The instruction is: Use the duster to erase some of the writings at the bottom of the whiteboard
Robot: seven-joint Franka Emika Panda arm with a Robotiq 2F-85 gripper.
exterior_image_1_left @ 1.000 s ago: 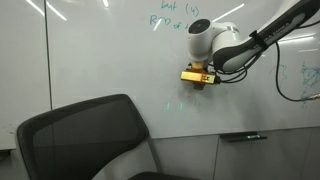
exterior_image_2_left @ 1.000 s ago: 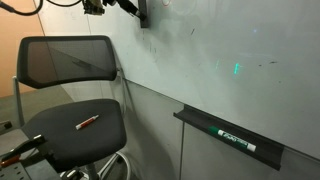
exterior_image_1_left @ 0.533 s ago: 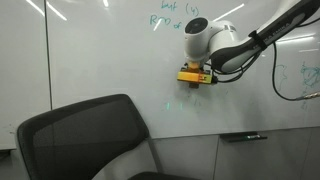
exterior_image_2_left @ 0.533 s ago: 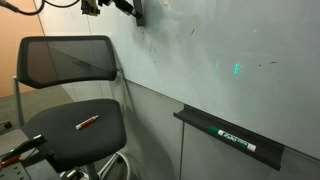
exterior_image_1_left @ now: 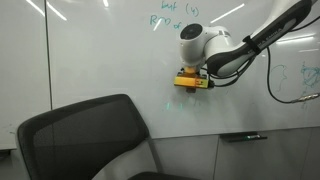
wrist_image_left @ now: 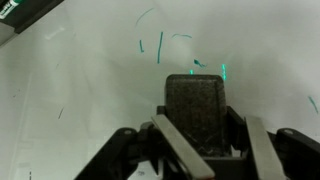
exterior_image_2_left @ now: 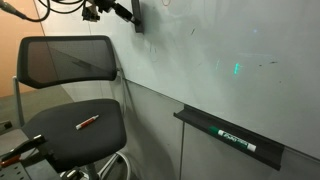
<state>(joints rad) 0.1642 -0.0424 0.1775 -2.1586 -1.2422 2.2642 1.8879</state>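
Note:
My gripper (exterior_image_1_left: 196,72) is shut on the duster (exterior_image_1_left: 192,81), a dark grey-black block, and holds it against the whiteboard (exterior_image_1_left: 100,60). In the wrist view the duster (wrist_image_left: 195,105) lies flat on the board between my fingers (wrist_image_left: 180,148). The writings (wrist_image_left: 160,45) show ahead of the duster as thin teal strokes. Faint teal marks (exterior_image_1_left: 180,105) also sit just below the duster. In an exterior view the duster (exterior_image_2_left: 137,15) is at the top, on the board's far part.
A black mesh office chair (exterior_image_1_left: 90,140) stands in front of the board, with a red pen (exterior_image_2_left: 88,122) on its seat. A narrow ledge (exterior_image_2_left: 262,153) below the board carries a marker (exterior_image_2_left: 232,136). Larger green words (exterior_image_1_left: 175,15) sit above my gripper. A cable (exterior_image_1_left: 285,92) hangs from the arm.
My gripper has slid the duster a little to the left along the board. The jaws have stayed shut on it.

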